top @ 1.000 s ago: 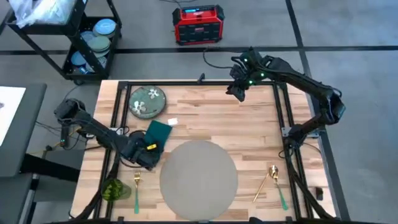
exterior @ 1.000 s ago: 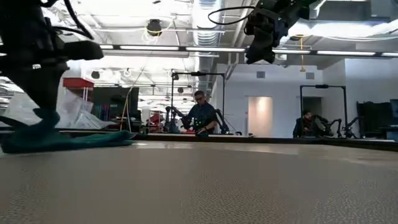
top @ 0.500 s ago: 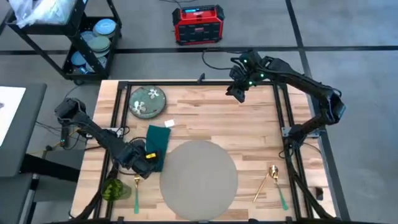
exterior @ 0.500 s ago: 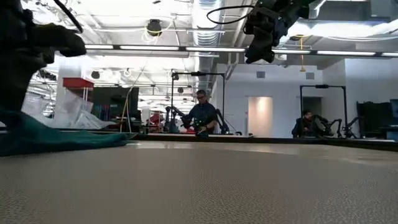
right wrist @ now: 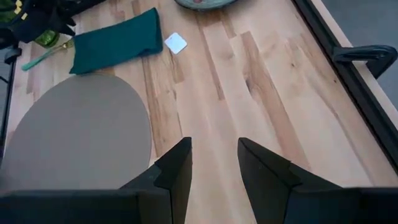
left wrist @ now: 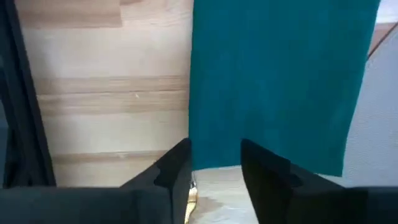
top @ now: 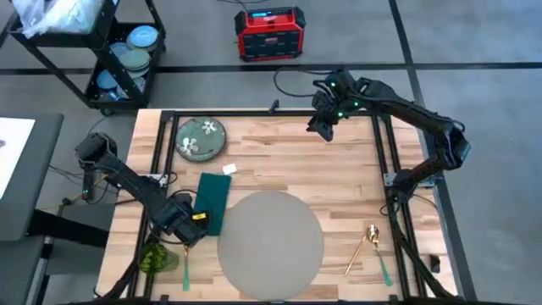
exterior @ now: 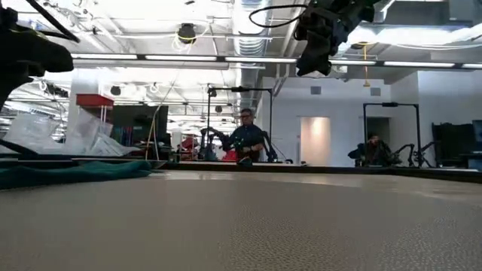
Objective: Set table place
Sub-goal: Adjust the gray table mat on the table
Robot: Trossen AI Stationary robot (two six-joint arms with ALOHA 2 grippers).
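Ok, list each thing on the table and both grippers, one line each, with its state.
placemat: flat, bare.
napkin: lying flat beside the placemat, released.
floral plate: at the table's far left corner, empty.
left gripper: fingers open, empty, at the napkin's near end.
right gripper: fingers open, empty, raised over the far edge.
spoon: lying right of the placemat.

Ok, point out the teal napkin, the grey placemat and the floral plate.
teal napkin (top: 212, 202): high view, middle of the cloth.
grey placemat (top: 271, 246): high view, bare centre of the mat.
floral plate (top: 201, 138): high view, patterned middle of the plate.
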